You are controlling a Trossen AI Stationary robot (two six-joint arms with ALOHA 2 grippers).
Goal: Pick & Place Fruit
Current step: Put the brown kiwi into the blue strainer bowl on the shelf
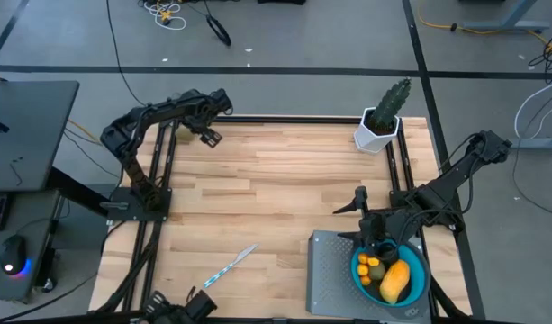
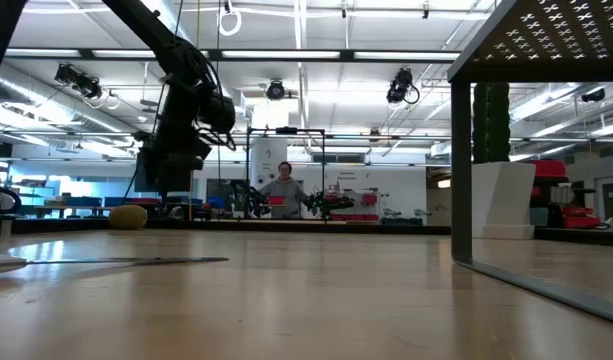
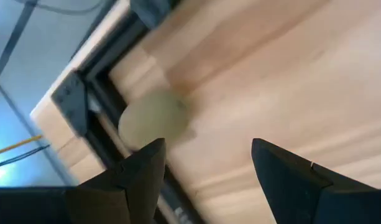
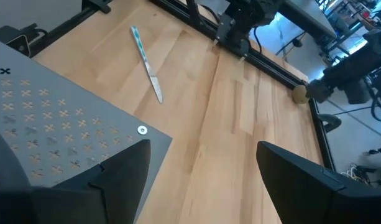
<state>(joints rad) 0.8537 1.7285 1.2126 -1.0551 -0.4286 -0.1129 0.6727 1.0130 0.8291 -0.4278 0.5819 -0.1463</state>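
From above, most fruit (image 1: 390,275) already lies in the blue bowl (image 1: 421,286) under the right gripper (image 1: 373,232), jaws open and empty. In the left wrist view, the left gripper (image 3: 206,167) gapes over the last olive fruit (image 3: 154,118) by the table's corner

Pale wooden table (image 1: 257,180), potted cactus (image 1: 384,117), grey perforated stand (image 1: 334,274), white-and-blue stick (image 1: 229,267), seemingly an olive fruit (image 3: 154,118) at its corner.
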